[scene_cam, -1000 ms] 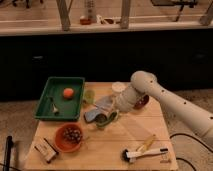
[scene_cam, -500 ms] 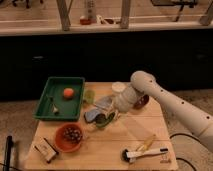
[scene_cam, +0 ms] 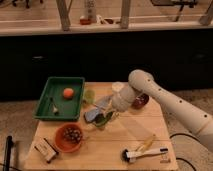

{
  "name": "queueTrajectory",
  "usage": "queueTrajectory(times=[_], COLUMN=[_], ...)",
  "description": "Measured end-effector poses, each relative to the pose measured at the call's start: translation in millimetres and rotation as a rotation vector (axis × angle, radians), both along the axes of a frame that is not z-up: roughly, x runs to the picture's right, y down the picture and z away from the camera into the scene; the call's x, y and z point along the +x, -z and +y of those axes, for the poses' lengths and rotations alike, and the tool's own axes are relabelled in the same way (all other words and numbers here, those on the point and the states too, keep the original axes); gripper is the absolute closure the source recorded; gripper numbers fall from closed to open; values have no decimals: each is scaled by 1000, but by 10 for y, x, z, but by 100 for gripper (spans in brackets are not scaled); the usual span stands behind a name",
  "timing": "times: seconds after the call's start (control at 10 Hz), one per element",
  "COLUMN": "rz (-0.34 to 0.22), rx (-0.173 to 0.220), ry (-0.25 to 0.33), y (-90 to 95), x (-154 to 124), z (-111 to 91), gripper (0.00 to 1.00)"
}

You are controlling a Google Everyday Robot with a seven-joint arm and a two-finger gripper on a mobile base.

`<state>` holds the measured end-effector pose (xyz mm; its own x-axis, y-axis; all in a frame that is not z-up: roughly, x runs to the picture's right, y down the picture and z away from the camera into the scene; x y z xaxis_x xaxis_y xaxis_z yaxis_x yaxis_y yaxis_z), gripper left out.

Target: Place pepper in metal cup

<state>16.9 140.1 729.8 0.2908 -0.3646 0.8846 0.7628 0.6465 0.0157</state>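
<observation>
My gripper (scene_cam: 107, 113) is at the end of the white arm, low over the middle of the wooden table (scene_cam: 125, 135). A green piece that looks like the pepper (scene_cam: 106, 120) shows just under the gripper, beside a blue-grey object (scene_cam: 96, 113). I cannot tell whether the gripper is holding it. The metal cup does not show; the gripper and arm may be hiding it.
A green tray (scene_cam: 47, 97) with an orange ball (scene_cam: 68, 92) sits at the back left. A pale green cup (scene_cam: 89, 96), a white cup (scene_cam: 117, 87) and a dark red bowl (scene_cam: 140, 102) stand behind the arm. An orange bowl (scene_cam: 69, 137), a small box (scene_cam: 46, 149) and a white-handled brush (scene_cam: 142, 149) lie near the front.
</observation>
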Motion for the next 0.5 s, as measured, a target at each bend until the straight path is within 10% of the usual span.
queueTrajectory(times=[0.5], rz=[1], rx=[27], ry=[52], y=[-39], x=[-170], z=[-1], gripper=[100])
